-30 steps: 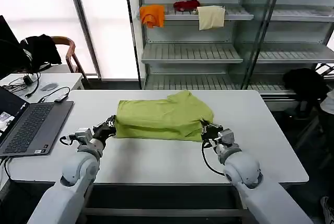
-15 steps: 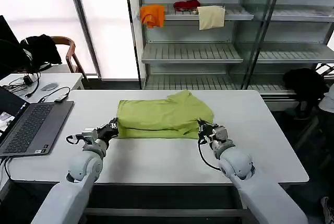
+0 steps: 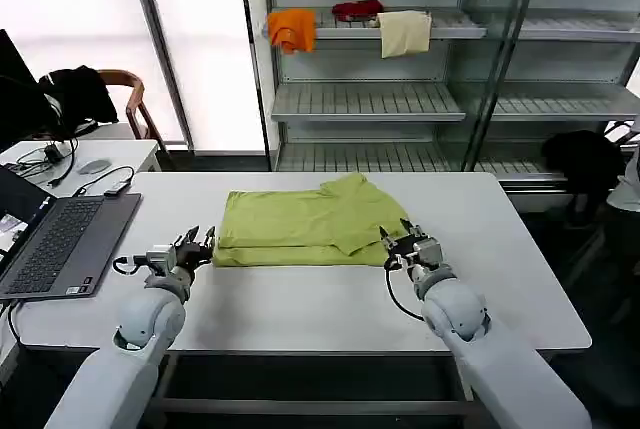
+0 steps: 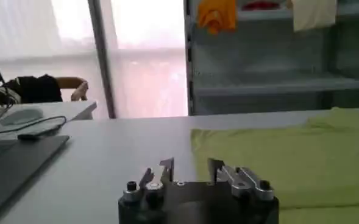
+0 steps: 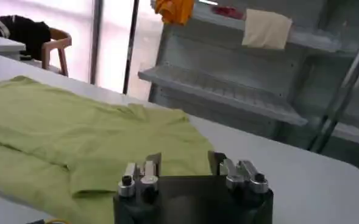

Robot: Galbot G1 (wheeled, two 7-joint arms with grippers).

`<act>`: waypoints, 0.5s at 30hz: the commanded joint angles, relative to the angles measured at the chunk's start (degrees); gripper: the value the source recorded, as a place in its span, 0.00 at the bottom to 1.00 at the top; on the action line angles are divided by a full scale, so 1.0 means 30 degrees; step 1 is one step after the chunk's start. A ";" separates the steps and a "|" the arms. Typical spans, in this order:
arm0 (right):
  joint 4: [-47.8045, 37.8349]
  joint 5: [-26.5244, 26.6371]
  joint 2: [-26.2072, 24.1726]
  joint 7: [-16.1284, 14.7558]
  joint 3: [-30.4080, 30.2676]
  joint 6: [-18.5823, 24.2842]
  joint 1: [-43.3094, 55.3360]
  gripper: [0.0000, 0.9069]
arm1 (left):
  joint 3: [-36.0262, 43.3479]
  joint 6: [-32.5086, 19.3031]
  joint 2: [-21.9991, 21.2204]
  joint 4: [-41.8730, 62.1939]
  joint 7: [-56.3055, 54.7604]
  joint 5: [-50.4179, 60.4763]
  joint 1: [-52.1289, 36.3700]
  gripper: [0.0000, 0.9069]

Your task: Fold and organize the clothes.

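Note:
The clothes, one lime yellow-green T-shirt (image 3: pixel 310 221), lie folded into a wide flat band in the middle of the white table (image 3: pixel 300 299), with a sleeve poking up at the far right corner. My left gripper (image 3: pixel 201 240) is open just off the shirt's near left corner, holding nothing. My right gripper (image 3: pixel 399 234) is open at the near right corner, also holding nothing. In the left wrist view the open gripper (image 4: pixel 190 165) points at the shirt's (image 4: pixel 289 152) left edge. In the right wrist view the open gripper (image 5: pixel 185 159) sits low over the shirt (image 5: pixel 75 128).
An open laptop (image 3: pixel 55 239) lies at the table's left edge. Behind the table stands a metal shelf rack (image 3: pixel 400 99) holding orange (image 3: pixel 291 27), red (image 3: pixel 357 9) and cream (image 3: pixel 405 32) cloths. A side table with cables and a chair are at the far left.
Both grippers have let go of the shirt's near edge, opened and moved a little apart. The fold has settled flat on the table.

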 commanded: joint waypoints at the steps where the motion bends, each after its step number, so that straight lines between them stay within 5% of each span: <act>1: 0.3444 0.2314 -0.1196 0.0267 0.2019 -0.1038 -0.3311 1.00 | -0.0949 0.1469 0.0381 -0.3544 0.1146 -0.0651 0.3070 1.00; 15: 0.1021 0.3409 -0.0826 -0.0080 0.3288 -0.0633 -0.3663 0.97 | -0.1442 0.1064 -0.0049 -0.1604 0.2034 -0.0756 0.2780 1.00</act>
